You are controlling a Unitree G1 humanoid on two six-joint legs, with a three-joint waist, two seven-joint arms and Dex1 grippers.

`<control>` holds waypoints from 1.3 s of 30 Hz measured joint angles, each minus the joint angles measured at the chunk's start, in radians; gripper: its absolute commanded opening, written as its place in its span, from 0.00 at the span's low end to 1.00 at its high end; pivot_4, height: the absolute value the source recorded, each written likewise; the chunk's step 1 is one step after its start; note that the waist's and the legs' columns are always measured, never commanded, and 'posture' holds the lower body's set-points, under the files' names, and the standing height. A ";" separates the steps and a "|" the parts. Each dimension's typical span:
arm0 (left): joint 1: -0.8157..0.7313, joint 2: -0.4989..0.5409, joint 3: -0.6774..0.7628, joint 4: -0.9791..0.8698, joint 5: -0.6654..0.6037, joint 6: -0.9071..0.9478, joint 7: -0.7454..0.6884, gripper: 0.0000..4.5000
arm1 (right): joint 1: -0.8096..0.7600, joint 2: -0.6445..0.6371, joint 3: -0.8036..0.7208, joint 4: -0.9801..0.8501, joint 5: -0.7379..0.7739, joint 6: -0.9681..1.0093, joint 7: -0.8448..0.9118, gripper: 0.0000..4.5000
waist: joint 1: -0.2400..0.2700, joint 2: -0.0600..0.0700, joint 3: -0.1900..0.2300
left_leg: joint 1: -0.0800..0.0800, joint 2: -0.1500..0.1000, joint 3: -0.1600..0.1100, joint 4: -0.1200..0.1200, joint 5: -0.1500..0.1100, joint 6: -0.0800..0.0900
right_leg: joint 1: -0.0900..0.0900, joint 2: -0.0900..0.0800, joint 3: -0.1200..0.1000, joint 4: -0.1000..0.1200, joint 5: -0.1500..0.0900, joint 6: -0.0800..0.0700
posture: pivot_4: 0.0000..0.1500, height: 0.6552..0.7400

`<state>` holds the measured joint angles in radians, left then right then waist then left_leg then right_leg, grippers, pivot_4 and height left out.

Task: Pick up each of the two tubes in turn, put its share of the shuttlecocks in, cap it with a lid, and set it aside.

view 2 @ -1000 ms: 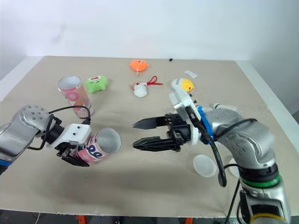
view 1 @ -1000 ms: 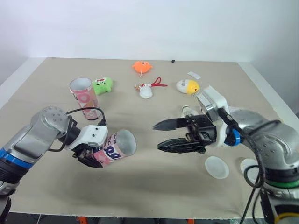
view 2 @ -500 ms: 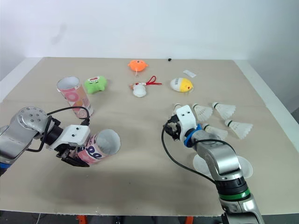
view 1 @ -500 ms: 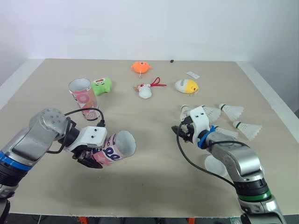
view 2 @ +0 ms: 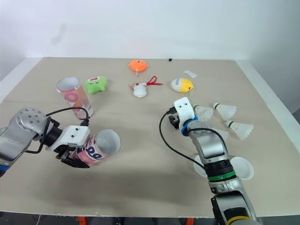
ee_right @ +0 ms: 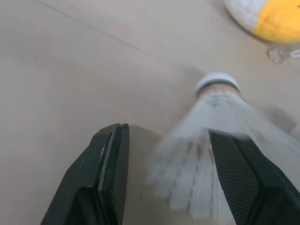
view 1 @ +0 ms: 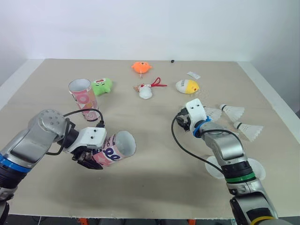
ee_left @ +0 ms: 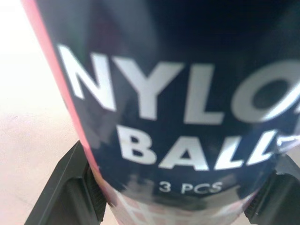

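The tube (view 1: 117,147) sits clamped in the left claw (view 1: 92,158); the right claw (ee_right: 166,136) is wide over a shuttlecock (ee_right: 213,108).
The pink tube is tipped, open mouth to the right, at the near left of the surface (view 1: 154,187). The shuttlecock lies right of centre, feathers between the spread fingers. A second tube (view 1: 83,97) stands upright far left; two lids (view 2: 241,168) lie near right.
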<state>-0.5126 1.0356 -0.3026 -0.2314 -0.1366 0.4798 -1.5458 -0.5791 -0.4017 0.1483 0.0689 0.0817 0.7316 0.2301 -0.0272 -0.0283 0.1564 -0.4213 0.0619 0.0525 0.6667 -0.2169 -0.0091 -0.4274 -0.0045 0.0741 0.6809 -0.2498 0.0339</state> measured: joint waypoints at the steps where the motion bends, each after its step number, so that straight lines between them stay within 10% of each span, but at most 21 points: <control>1: 0.002 0.001 0.001 -0.004 0.000 0.002 0.004 0.68 | -0.008 0.008 0.000 0.017 -0.011 -0.011 -0.001 0.53 | 0.000 0.000 0.000 | 0.000 0.000 0.000 0.000 0.000 0.000 | 0.000 0.000 0.000 0.000 0.000 0.000 | 1.00 0.91; 7: 0.009 0.003 0.006 -0.017 -0.002 0.008 0.009 0.68 | -0.012 0.032 0.000 0.028 -0.018 -0.031 0.033 0.01 | 0.000 0.000 0.000 | 0.000 0.000 0.000 -0.001 0.000 0.000 | 0.000 0.000 0.000 0.000 0.000 0.001 | 1.00 0.91; 16: 0.012 0.003 0.008 -0.024 -0.002 0.007 0.010 0.68 | 0.031 -0.008 0.002 -0.192 0.051 -0.063 0.208 0.01 | 0.002 0.002 0.001 | -0.001 0.000 0.000 -0.003 0.000 0.000 | -0.001 0.000 -0.001 0.000 0.000 0.002 | 1.00 0.91; 24: 0.004 -0.005 0.000 -0.017 0.001 0.006 0.006 0.68 | 0.123 -0.404 -0.077 -0.639 0.403 -0.108 0.804 0.01 | 0.005 0.002 0.001 | 0.001 -0.002 -0.002 -0.003 -0.001 0.002 | 0.002 -0.002 -0.001 -0.001 -0.004 0.001 | 1.00 0.91; 39: -0.017 -0.031 -0.012 0.000 0.009 0.010 0.003 0.68 | -0.166 -0.290 0.246 -0.465 0.364 -0.142 1.029 0.01 | 0.010 0.003 0.002 | 0.000 -0.004 -0.001 -0.002 0.000 0.003 | 0.002 -0.004 0.000 -0.001 -0.004 0.002 | 1.00 0.91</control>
<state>-0.5293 1.0043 -0.3144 -0.2314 -0.1273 0.4901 -1.5431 -0.7450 -0.6920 0.3944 -0.3959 0.4462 0.5894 1.2587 -0.0174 -0.0257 0.1582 -0.4210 0.0575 0.0513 0.6649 -0.2173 -0.0062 -0.4254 -0.0089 0.0739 0.6801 -0.2538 0.0356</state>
